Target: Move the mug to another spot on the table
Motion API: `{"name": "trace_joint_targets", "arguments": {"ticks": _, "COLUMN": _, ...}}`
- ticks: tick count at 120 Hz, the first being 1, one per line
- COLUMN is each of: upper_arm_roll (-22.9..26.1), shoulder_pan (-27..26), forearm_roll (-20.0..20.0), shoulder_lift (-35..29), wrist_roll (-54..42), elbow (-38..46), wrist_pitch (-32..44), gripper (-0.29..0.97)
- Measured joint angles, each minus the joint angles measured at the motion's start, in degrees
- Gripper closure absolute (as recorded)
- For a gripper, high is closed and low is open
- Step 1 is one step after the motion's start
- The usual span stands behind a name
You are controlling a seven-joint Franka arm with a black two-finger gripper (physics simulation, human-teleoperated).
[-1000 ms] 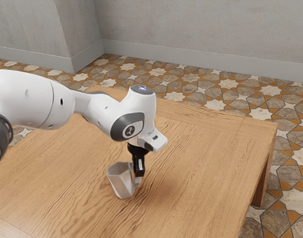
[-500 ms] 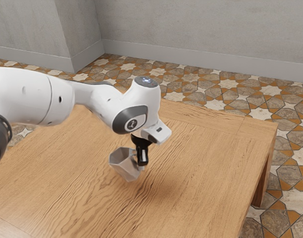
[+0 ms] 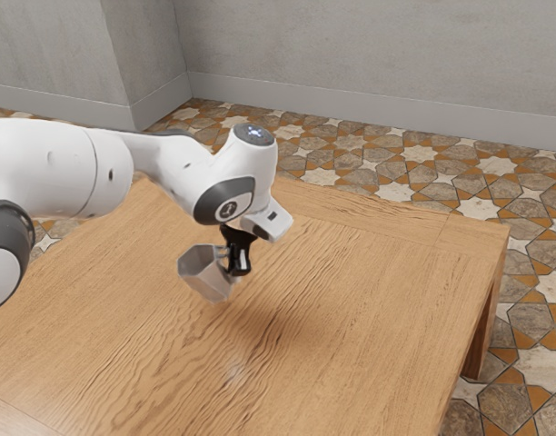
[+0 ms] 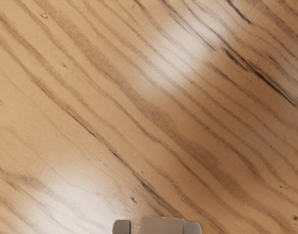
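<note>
The fingers grip the tilted grey mug by its handle, holding it above the table, its body at their nine o'clock.

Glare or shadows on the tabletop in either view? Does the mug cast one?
Exterior view: the mug, held clear of the table, casts a soft, diffuse shadow on the wood below it, toward the exterior view's right. Wrist view: two pale sheen patches across the grain, no hard shadow.
</note>
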State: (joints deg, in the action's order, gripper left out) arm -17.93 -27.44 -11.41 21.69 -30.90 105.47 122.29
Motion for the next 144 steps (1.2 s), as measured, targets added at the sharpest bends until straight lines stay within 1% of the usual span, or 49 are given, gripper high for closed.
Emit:
{"name": "trace_joint_targets", "arguments": {"ticks": 27, "upper_arm_roll": -1.22, "shoulder_pan": 1.32, "forearm_roll": -0.46, "shoulder_lift": 3.43, "wrist_roll": 0.64, "elbow": -3.65, "wrist_pitch": -0.08, "gripper": 0.79}}
{"name": "trace_joint_targets", "arguments": {"ticks": 55, "upper_arm_roll": -1.25, "shoulder_pan": 1.64, "forearm_roll": -0.77, "shoulder_lift": 6.54, "wrist_roll": 1.06, "elbow": -4.57, "wrist_pitch": -0.31, "gripper": 0.79}}
{"name": "trace_joint_targets", "arguments": {"ticks": 71, "upper_arm_roll": -1.21, "shoulder_pan": 1.71, "forearm_roll": -1.31, "shoulder_lift": 10.53, "wrist_roll": 1.1, "elbow": -10.69, "wrist_pitch": -4.7, "gripper": 0.79}}
{"name": "trace_joint_targets", "arguments": {"ticks": 81, "upper_arm_roll": -1.21, "shoulder_pan": 2.32, "forearm_roll": -1.16, "shoulder_lift": 12.29, "wrist_roll": 1.03, "elbow": -12.39, "wrist_pitch": -7.23, "gripper": 0.79}}
{"name": "trace_joint_targets", "arguments": {"ticks": 103, "upper_arm_roll": -1.16, "shoulder_pan": 3.01, "forearm_roll": 1.25, "shoulder_lift": 14.42, "wrist_roll": 0.54, "elbow": -14.6, "wrist_pitch": -12.97, "gripper": 0.79}}
{"name": "trace_joint_targets", "arguments": {"ticks": 144, "upper_arm_roll": -0.73, "shoulder_pan": 3.5, "forearm_roll": 2.27, "shoulder_lift": 19.6, "wrist_roll": -0.42, "elbow": -22.95, "wrist_pitch": -17.39, "gripper": 0.79}}
